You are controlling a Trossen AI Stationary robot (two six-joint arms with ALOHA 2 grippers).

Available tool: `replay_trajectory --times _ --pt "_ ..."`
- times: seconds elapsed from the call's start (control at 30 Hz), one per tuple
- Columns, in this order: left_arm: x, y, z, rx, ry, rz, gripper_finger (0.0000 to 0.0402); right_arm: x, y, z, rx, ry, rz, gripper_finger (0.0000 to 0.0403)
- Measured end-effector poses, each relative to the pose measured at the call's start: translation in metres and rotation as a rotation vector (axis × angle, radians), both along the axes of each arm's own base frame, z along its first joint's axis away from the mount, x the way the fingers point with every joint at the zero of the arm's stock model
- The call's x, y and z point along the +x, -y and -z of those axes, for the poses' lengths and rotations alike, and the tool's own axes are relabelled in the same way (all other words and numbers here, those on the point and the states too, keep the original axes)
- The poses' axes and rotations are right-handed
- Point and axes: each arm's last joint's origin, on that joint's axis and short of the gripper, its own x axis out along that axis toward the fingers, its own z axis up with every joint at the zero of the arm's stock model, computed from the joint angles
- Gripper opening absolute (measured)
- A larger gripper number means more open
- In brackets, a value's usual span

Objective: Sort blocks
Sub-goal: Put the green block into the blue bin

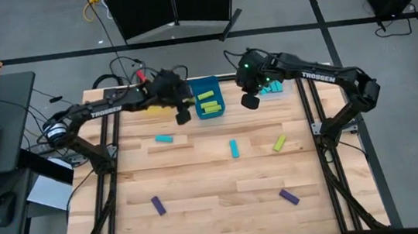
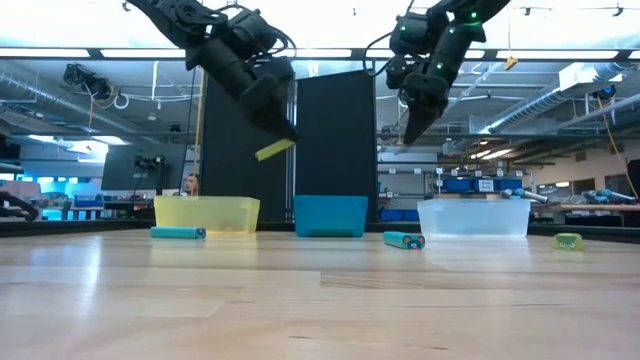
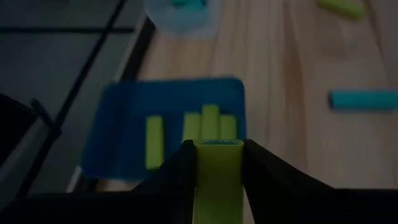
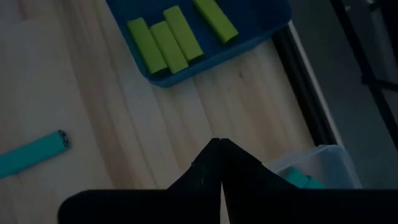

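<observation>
Aloft, lime block tilted, left tool

Three bins are lined along the table's far edge: one at the left, one in the middle with blocks laid inside, one at the right. Loose blocks are scattered nearer, across the table's middle and front. A held block is carried in the left gripper above the table, between the left and middle bins, while the right gripper is hung between the middle and right bins.
</observation>
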Motion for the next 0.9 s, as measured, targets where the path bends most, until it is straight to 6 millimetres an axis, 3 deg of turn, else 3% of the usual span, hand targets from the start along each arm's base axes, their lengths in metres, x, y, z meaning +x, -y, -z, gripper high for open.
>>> replay_trajectory --times 0.23,0.47,0.7,0.9 --pt "0.005 -0.024 -0.008 0.005 0.086 -0.01 0.0109 -0.002 -0.001 0.02 0.028 -0.013 0.031 0.0013" --pt "0.034 -0.055 0.0 -0.032 0.086 0.005 0.0109 -0.006 -0.004 0.037 0.06 -0.045 0.053 0.0012" --pt "0.067 -0.081 0.025 -0.053 0.026 0.05 0.0109 -0.009 -0.006 0.043 0.076 -0.059 0.068 0.0012" --pt "0.083 -0.099 0.053 -0.049 -0.056 0.022 0.0109 -0.008 -0.005 0.043 0.071 -0.052 0.065 0.0013"
